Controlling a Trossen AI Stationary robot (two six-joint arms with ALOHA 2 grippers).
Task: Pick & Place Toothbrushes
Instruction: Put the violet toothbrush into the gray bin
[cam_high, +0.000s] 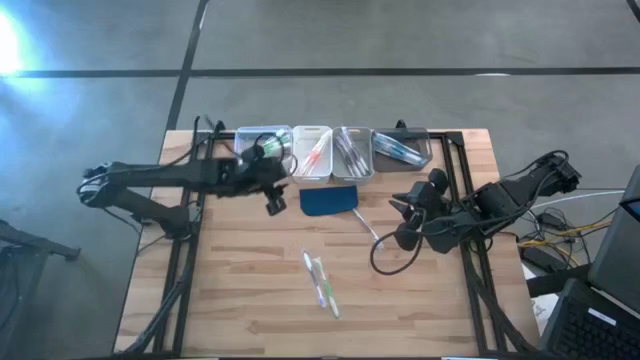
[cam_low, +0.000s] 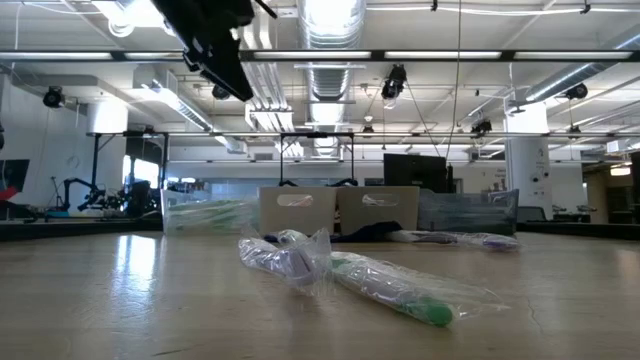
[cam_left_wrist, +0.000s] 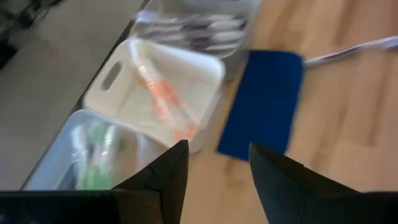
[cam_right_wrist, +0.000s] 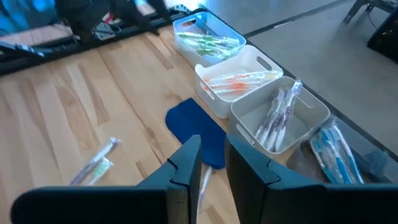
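Our right end effector (cam_right_wrist: 211, 163) hangs over the counter (cam_high: 240, 300) by the dark blue rounded pad (cam_right_wrist: 198, 131), fingers nearly together and empty, looks like. Left end effector (cam_left_wrist: 214, 174) is open and empty above the row of four small bins (cam_high: 332, 152), which sort the toothbrushes by colour, we'd guess. Two wrapped toothbrushes, one purple and one green, lie mid-counter. No readable labels.

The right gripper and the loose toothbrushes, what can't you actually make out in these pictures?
- Right gripper: clear enough, it doesn't hold the toothbrush beside the blue pad; right wrist view, that lies on the table.
- Toothbrushes mid-table: exact count; high view, too small, overlapping.
- Grey-accent bin contents: low view, wall hides them.
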